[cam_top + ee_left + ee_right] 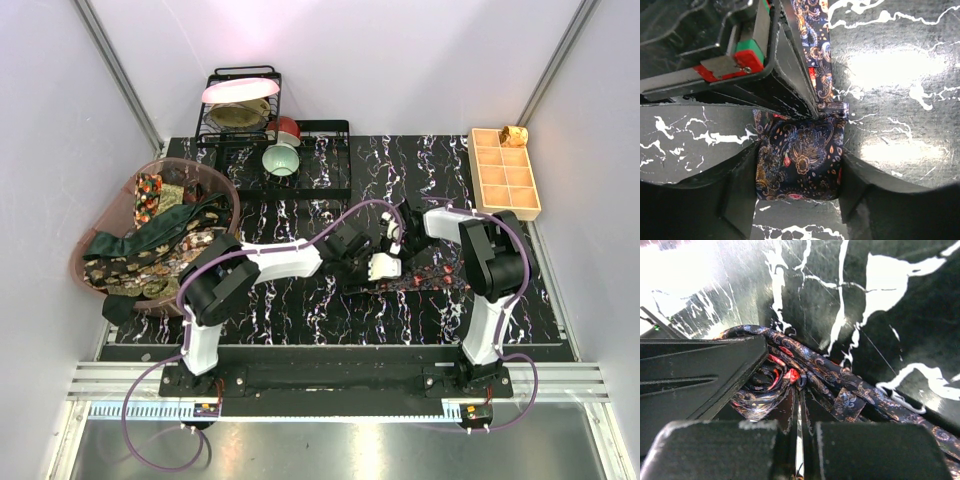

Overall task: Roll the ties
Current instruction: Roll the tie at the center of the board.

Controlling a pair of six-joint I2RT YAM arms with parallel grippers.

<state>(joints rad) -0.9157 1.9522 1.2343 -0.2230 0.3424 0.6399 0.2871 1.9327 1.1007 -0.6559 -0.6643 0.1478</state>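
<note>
A dark blue paisley tie (440, 276) with red lining lies on the black marbled mat, its left end wound into a small roll (799, 152). My left gripper (798, 167) is partly open around the roll, one finger against each side. My right gripper (800, 390) is shut, its tips pinching the red-lined fabric at the roll's centre (771, 377). In the left wrist view the right gripper's fingers (785, 75) come in from the upper left. In the top view both grippers meet mid-mat, the left (382, 266) just beside the right (393, 240). The unrolled tail (875, 397) runs off to the right.
A pink basket (222, 183) at the left holds several more ties (150, 245). A tan gridded tray (505, 172) sits at the back right. A black dish rack (240, 118) with plates and a green bowl (281, 160) stand at the back.
</note>
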